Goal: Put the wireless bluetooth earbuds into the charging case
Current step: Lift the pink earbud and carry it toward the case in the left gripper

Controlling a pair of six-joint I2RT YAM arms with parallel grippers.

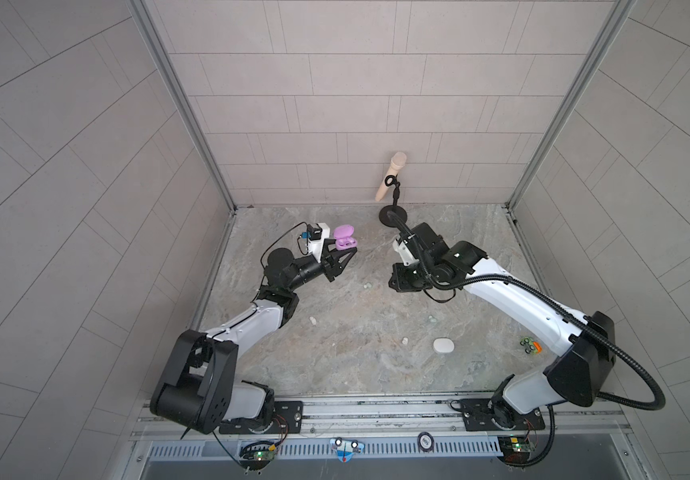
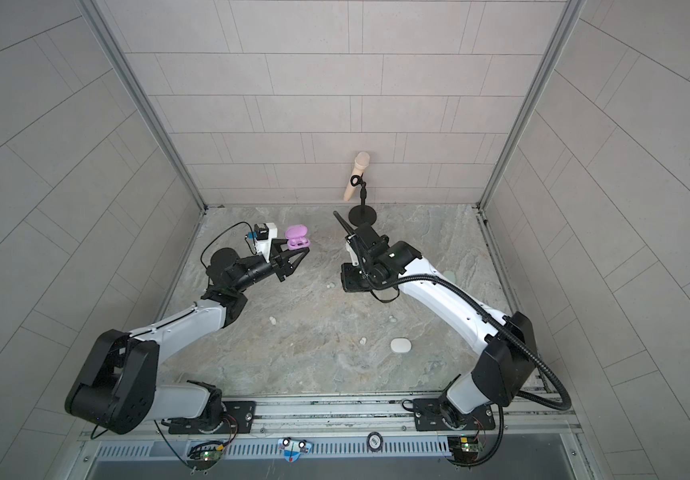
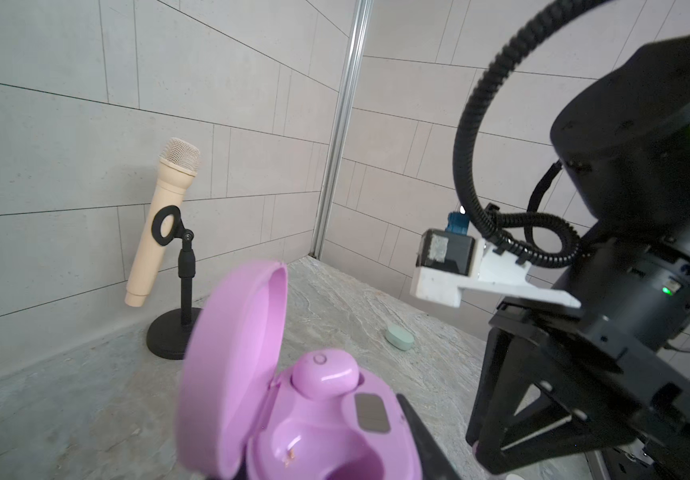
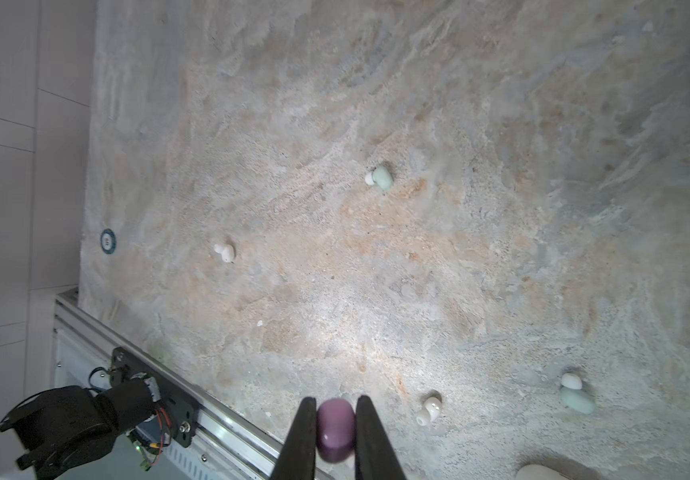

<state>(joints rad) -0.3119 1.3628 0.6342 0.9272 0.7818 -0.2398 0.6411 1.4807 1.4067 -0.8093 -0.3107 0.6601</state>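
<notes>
1. The left fingers (image 1: 347, 251) were clamped on the lilac case (image 1: 344, 242). They held it above the back of the bench, just left of the middle, with its lid standing open.
2. One lilac earbud (image 3: 324, 374) sat in a socket of the lilac case; the neighbouring socket (image 3: 310, 449) was empty.
3. The right fingers (image 4: 301, 436) pinched a second lilac earbud (image 4: 335, 430) between their tips, well apart from the lilac case.
4. A mint earbud (image 4: 383, 178) and a white earbud (image 4: 225, 251) lay loose on the bench, apart from each other.
5. Another mint earbud (image 4: 576, 397) and another white earbud (image 4: 430, 409) lay nearer the right fingers.
6. A closed white case (image 1: 443, 345) rested towards the front right; a closed mint case (image 3: 399, 337) lay farther back.
7. A beige microphone (image 1: 391, 176) leaned in its black stand (image 1: 393, 214) by the back wall, and a small toy (image 1: 529, 345) lay at the right edge.
</notes>
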